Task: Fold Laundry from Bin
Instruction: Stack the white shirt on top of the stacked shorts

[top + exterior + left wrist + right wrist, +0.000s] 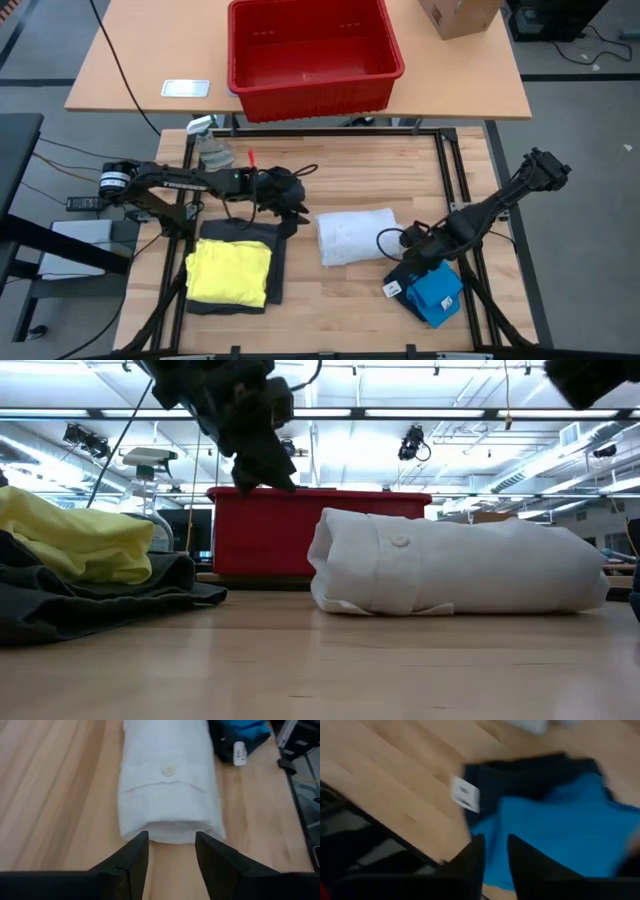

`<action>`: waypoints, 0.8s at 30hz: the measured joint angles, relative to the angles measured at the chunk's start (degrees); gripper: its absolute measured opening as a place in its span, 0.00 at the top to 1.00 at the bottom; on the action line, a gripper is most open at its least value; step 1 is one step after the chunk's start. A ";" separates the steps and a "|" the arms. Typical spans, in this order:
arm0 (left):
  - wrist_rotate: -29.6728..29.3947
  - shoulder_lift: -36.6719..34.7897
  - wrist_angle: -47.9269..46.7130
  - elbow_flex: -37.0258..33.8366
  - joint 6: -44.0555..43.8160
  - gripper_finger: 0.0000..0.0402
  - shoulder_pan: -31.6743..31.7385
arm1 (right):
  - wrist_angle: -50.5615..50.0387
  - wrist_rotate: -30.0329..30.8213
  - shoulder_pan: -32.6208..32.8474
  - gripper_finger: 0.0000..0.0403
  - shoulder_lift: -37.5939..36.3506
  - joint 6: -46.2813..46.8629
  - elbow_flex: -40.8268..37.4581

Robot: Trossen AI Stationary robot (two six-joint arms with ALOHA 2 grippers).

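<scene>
Nearest the front edge of the tabletop (340, 320) lie two finished piles. On the left side, the bright yellow garment (230, 272) rests on the folded dark grey garment (275, 262). On the right side, the blue garment lies on a dark one with its white label (392, 289) showing. The right gripper (412, 262) hovers just above the blue garment; its fingers stand narrowly apart and hold nothing.

In the middle, the white garment (356, 236) is already folded into a neat roll, its button (168, 771) on the top. The left gripper (296, 207) is just beside the near end of this roll, its fingers (131, 857) open to a middle width and empty, apart from the cloth.

Farther back, on the second table, stands the red bin (312, 55); it looks empty, so I judge the folding is almost complete.

To do this step well, each gripper should rise straight up with fingers kept apart, so no fold is dragged open. The arm should not sweep sideways over the piles, because soft cloth catches easily.
</scene>
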 joint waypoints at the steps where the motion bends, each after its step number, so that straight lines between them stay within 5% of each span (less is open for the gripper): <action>1: 0.00 -0.34 0.13 0.00 0.01 0.57 -0.31 | -2.76 -0.47 0.43 0.76 0.06 0.04 0.91; 8: 0.07 -0.89 -0.41 0.02 -0.09 0.49 -1.06 | -15.31 -1.13 1.41 0.50 0.02 2.16 1.86; 17: 0.05 -0.90 -5.14 0.02 0.24 0.42 -0.99 | -10.34 -5.00 1.06 0.07 0.15 -0.64 -8.35; 24: 0.05 -0.87 -7.44 0.02 -0.07 0.42 -0.97 | 2.53 -6.68 0.12 0.06 -0.01 -0.74 -19.62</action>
